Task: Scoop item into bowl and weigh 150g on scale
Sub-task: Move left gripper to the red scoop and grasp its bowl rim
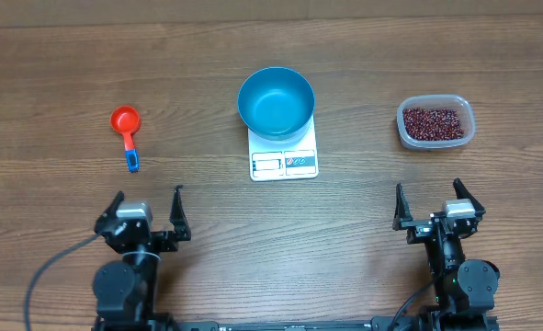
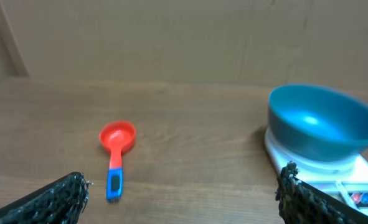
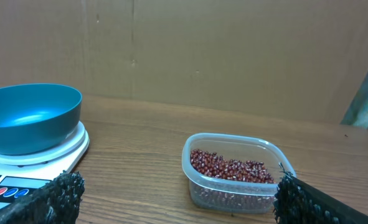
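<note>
L claw (image 1: 148,195) and R claw (image 1: 429,188) both spread wide and empty at the near worktop (image 1: 345,211) edge. Ahead of L: red scoop (image 1: 127,131), within its reach. Centre: blue bowl (image 1: 275,101) on scale (image 1: 284,162), ready for weighing; it hides the scale's back, display probably unreadable. Beans (image 1: 431,121) in clear tub (image 1: 404,129), ahead of R.

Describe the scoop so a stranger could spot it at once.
Start at the blue bowl sitting on the white scale in the middle of the table. Look toward the robot's left: a small scoop lies alone on the wood. Only it has a red cup and a blue handle.
</note>
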Tool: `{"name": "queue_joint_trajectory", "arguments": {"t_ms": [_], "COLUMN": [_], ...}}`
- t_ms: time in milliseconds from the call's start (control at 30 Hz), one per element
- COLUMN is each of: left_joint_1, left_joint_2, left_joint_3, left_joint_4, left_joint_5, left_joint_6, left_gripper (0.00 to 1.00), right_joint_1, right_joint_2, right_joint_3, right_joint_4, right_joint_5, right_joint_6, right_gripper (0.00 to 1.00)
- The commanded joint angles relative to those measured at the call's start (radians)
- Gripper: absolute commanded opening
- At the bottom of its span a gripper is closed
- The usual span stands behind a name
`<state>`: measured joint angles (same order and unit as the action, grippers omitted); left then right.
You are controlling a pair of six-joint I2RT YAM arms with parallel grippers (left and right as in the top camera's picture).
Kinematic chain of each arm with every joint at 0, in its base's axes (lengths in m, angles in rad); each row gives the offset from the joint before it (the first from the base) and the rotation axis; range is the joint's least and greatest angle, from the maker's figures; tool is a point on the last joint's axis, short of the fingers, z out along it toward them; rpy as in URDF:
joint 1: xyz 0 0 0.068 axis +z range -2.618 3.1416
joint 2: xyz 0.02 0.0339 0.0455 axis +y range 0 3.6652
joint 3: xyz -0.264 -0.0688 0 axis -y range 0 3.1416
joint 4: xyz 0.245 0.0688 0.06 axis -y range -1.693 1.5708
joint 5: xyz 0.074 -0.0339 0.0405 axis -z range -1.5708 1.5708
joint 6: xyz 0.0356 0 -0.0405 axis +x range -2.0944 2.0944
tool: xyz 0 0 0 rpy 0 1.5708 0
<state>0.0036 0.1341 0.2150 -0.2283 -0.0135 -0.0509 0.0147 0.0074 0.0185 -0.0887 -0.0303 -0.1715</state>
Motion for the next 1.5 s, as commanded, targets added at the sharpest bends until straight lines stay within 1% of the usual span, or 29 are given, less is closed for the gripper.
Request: {"name": "queue_joint_trajectory", "arguments": {"t_ms": [0,33,200,400,500,567,633,700,733,900,1033,1133,1200,1267,1333,1367,1400,1467], "left_joint_1": [0.003,0.003,0.003,0.003,0.003,0.004,0.004,0.006,0.012,0.075,0.162,0.227,0.266,0.294,0.312,0.317,0.319,0.32], "left_joint_2": [0.143,0.164,0.44,0.808,0.966,1.051,1.114,1.164,1.197,1.313,1.4,1.45,1.483,1.519,1.559,1.581,1.595,1.63], "left_joint_3": [0.168,0.188,0.43,0.823,0.986,1.058,1.09,1.091,1.091,1.091,1.091,1.091,1.091,1.091,1.091,1.091,1.091,1.091], "left_joint_4": [-0.045,-0.054,-0.185,-0.437,-0.539,-0.577,-0.584,-0.563,-0.551,-0.512,-0.469,-0.442,-0.417,-0.388,-0.36,-0.343,-0.332,-0.294], "left_joint_5": [0.047,0.05,0.072,0.204,0.272,0.261,0.184,0.077,0.047,0.047,0.048,0.073,0.097,0.105,0.104,0.103,0.102,0.093], "left_joint_6": [-0.011,-0.014,-0.094,-0.09,-0.092,-0.09,-0.091,-0.093,-0.096,-0.084,-0.084,-0.07,-0.039,-0.03,-0.017,-0.015,-0.015,-0.016], "left_gripper": [1.0,1.0,1.0,1.0,0.99,1.0,1.0,0.99,1.0,1.0,0.89,0.88,0.82,0.73,0.55,0.49,0.47,0.47], "right_joint_1": [0.005,0.005,0.005,0.005,0.005,0.005,0.005,0.005,0.005,0.005,0.005,0.005,0.005,0.005,0.005,0.005,0.005,0.005], "right_joint_2": [-0.004,-0.004,-0.004,-0.004,-0.004,-0.004,-0.004,-0.004,-0.004,-0.004,-0.004,-0.004,-0.004,-0.004,-0.004,-0.004,-0.004,-0.004], "right_joint_3": [-0.011,-0.011,-0.011,-0.011,-0.011,-0.011,-0.011,-0.011,-0.011,-0.011,-0.011,-0.011,-0.011,-0.011,-0.011,-0.011,-0.011,-0.011], "right_joint_4": [0.007,0.007,0.008,0.007,0.007,0.007,0.007,0.007,0.007,0.007,0.007,0.007,0.007,0.007,0.008,0.007,0.007,0.007], "right_joint_5": [-0.008,-0.008,-0.008,-0.008,-0.008,-0.008,-0.008,-0.008,-0.008,-0.008,-0.008,-0.008,-0.008,-0.008,-0.008,-0.008,-0.008,-0.008], "right_joint_6": [0.007,0.007,0.007,0.007,0.007,0.007,0.007,0.007,0.007,0.007,0.007,0.007,0.007,0.007,0.007,0.007,0.007,0.007], "right_gripper": [1.0,1.0,1.0,1.0,1.0,1.0,1.0,1.0,1.0,1.0,1.0,1.0,1.0,1.0,1.0,1.0,1.0,1.0]}}
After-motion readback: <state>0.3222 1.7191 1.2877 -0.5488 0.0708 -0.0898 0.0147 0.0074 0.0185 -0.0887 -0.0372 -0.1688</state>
